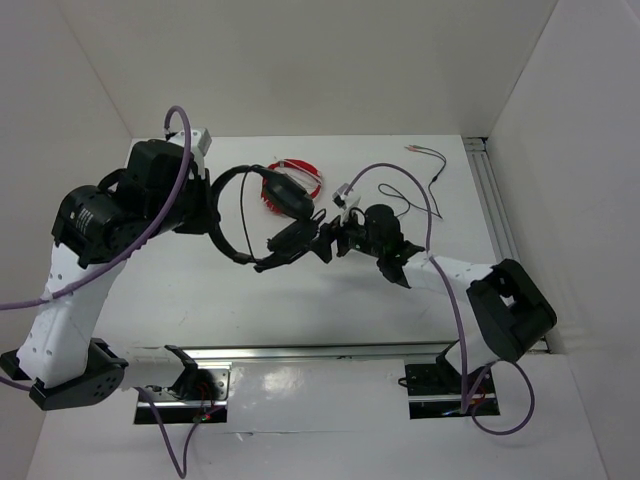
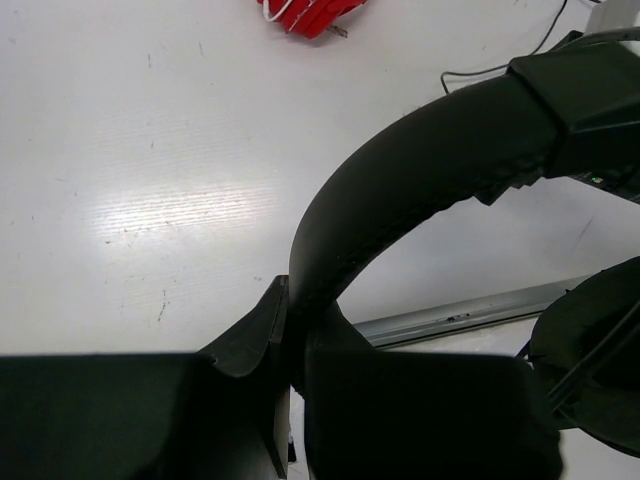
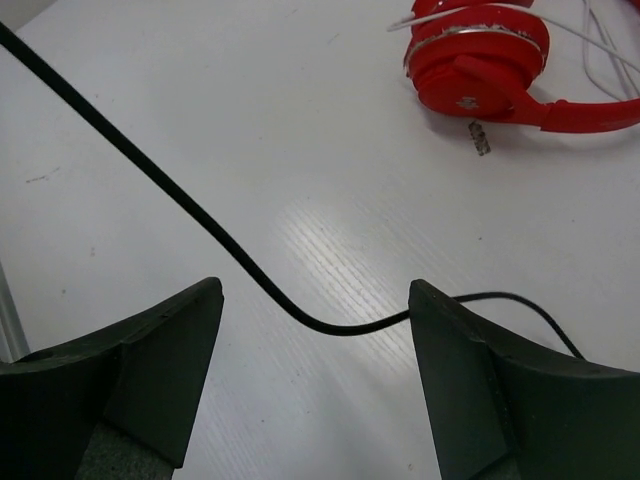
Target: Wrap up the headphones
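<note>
The black headphones (image 1: pixel 262 215) are held above the table's middle, with one earcup (image 1: pixel 287 196) up and the other (image 1: pixel 283 243) lower. My left gripper (image 1: pixel 213 215) is shut on the headband (image 2: pixel 400 180), its jaws pinching the band's middle in the left wrist view (image 2: pixel 295 305). My right gripper (image 1: pixel 326 238) is open just right of the earcups. In the right wrist view (image 3: pixel 315 300) the thin dark cable (image 3: pixel 200 215) runs loose across the gap between the fingers (image 3: pixel 170 350), touching neither. The cable trails off to the right (image 1: pixel 405 200).
Red headphones (image 1: pixel 297 172) lie on the table behind the black ones and show in the right wrist view (image 3: pixel 480 60). Thin loose wires (image 1: pixel 428 153) lie at the back right. Metal rails run along the near edge (image 1: pixel 320 352) and the right side (image 1: pixel 490 200). White walls enclose the table.
</note>
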Robot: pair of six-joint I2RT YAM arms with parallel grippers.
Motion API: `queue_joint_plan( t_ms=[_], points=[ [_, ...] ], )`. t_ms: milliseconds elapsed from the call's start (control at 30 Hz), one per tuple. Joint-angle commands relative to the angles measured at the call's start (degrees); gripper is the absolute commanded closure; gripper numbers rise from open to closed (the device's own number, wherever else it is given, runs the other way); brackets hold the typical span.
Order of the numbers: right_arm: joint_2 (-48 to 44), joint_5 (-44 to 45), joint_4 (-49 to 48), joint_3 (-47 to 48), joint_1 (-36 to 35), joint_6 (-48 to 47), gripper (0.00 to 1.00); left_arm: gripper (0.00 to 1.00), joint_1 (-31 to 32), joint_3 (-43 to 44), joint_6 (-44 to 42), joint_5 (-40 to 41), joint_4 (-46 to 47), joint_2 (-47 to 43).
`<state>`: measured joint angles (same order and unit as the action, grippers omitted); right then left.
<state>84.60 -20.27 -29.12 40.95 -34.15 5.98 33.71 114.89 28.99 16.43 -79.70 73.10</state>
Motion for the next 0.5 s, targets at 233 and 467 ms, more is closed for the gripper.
queue_joint_plan(
  t_ms=[233, 467],
  points=[
    [9.3, 2.3, -5.3, 4.7, -0.6, -0.1, 0.23, 0.94, -1.7, 5.3, 4.1, -2.4, 4.6, -3.1],
    [12.9, 5.8, -4.3, 8.4, -1.1, -0.9, 0.23, 0.94, -1.7, 3.7, 4.1, -2.9, 4.6, -4.4]
  ],
)
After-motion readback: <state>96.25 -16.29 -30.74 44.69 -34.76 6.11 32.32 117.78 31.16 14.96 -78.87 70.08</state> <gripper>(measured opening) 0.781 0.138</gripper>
